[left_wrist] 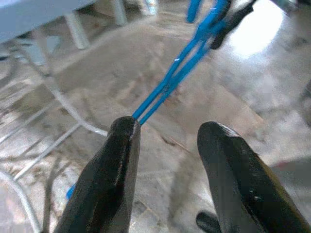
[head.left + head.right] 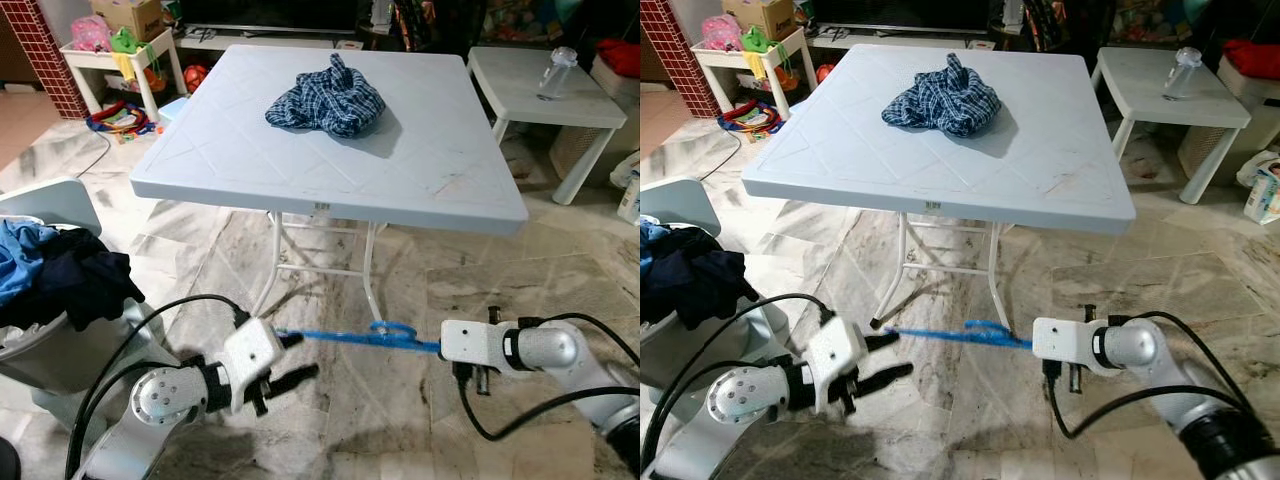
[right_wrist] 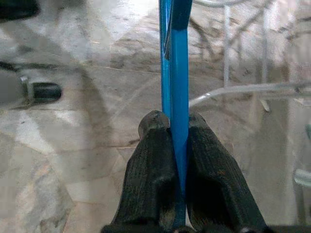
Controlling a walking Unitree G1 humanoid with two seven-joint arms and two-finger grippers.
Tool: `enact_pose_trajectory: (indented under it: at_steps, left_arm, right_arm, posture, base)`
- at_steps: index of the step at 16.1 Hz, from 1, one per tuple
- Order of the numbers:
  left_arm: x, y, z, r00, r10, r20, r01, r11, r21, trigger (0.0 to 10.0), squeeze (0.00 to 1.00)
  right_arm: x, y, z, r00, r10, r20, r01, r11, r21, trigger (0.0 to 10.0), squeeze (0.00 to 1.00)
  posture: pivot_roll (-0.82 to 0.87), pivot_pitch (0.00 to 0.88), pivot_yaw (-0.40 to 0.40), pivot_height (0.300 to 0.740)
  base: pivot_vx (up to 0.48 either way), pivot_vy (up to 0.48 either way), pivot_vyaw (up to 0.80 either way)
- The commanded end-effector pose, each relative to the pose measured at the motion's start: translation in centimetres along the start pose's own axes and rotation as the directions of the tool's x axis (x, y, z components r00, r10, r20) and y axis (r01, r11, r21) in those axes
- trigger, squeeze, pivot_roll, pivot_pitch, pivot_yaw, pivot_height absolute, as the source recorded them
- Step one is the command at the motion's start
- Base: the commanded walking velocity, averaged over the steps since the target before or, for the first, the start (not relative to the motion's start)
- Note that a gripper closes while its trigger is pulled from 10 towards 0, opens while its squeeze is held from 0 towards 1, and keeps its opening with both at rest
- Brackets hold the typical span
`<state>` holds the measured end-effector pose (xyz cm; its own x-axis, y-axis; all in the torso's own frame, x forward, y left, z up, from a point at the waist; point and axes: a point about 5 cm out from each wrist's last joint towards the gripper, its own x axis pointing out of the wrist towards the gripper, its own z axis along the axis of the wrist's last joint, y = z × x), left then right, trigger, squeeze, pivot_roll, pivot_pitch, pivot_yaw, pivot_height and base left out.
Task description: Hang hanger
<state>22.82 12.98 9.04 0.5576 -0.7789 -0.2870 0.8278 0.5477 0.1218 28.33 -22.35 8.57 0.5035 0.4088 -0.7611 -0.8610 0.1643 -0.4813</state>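
Observation:
A blue hanger (image 2: pixel 350 338) hangs level, low over the marble floor in front of the table's legs. My right gripper (image 2: pixel 438 347) is shut on one end of it; in the right wrist view both fingers (image 3: pixel 155 160) press on the blue bar (image 3: pixel 176 73). My left gripper (image 2: pixel 303 355) is at the hanger's other end with its jaws open. In the left wrist view the hanger (image 1: pixel 175 77) runs up against one finger (image 1: pixel 116 160) and passes behind it, while the gap between the fingers holds nothing.
A light blue folding table (image 2: pixel 330 190) stands just ahead with a crumpled plaid shirt (image 2: pixel 328 98) on it; its white legs (image 2: pixel 370 280) are right behind the hanger. A laundry basket (image 2: pixel 40 345) of dark clothes sits at the left. A small white table (image 2: pixel 560 100) stands at the back right.

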Motion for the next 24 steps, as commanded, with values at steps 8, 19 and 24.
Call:
enact_pose_trajectory:
  at_steps: [8, 19, 24]
  left_arm:
    - [-0.6, 1.5, 1.6, 0.735, 0.665, 0.131, -0.633, 0.743, -0.219, 10.0, 1.0]
    - [-0.2, 1.8, 0.7, 0.67, 0.742, 0.021, -0.701, 0.642, -0.311, 10.0, 0.0]
    - [0.2, 2.4, 0.9, 0.71, 0.704, 0.027, -0.665, 0.681, -0.306, 10.0, 0.0]
  right_arm:
    - [-1.6, 0.6, 1.3, 0.814, -0.486, 0.318, 0.246, 0.784, 0.57, 0.0, 0.0]
    - [-1.5, 1.5, 0.1, 0.608, -0.777, -0.16, 0.492, 0.211, 0.845, 1.4, 0.0]
    - [-1.3, 2.9, 0.2, 0.628, -0.746, -0.221, 0.467, 0.134, 0.874, 10.0, 0.0]
  posture:
    - [0.0, 0.04, -0.036, 0.74]
    - [-0.01, 0.056, -0.036, 0.74]
    - [-0.02, 0.059, -0.02, 0.74]
  base:
    - [0.0, 0.0, 0.0]
    - [0.0, 0.0, 0.0]
    - [0.0, 0.111, 0.0]
